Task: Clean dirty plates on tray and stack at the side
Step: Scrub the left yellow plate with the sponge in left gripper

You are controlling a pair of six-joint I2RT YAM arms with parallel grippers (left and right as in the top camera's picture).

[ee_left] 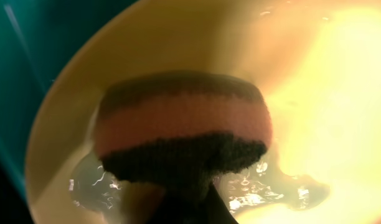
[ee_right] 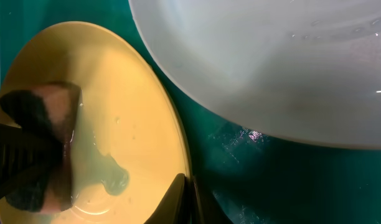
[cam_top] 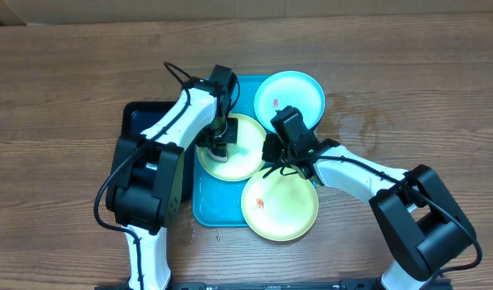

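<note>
Three plates lie on the cyan-blue tray (cam_top: 205, 201). One yellow-green plate (cam_top: 242, 133) sits at the upper left, wet with a water film (ee_left: 340, 93). My left gripper (cam_top: 218, 147) is shut on a pink and dark sponge (ee_left: 181, 124) pressed onto this plate. My right gripper (cam_top: 268, 151) is shut on the same plate's right rim (ee_right: 185, 198). The sponge also shows in the right wrist view (ee_right: 44, 149). The light cyan plate (cam_top: 289, 97) at the back right carries a small orange smear. The second yellow-green plate (cam_top: 283, 205) at the front also has an orange smear.
A smaller black tray (cam_top: 138, 121) lies against the blue tray's left side, under the left arm. Bare wooden table (cam_top: 408, 97) surrounds the trays. The cyan plate (ee_right: 271, 62) overhangs close to the held plate.
</note>
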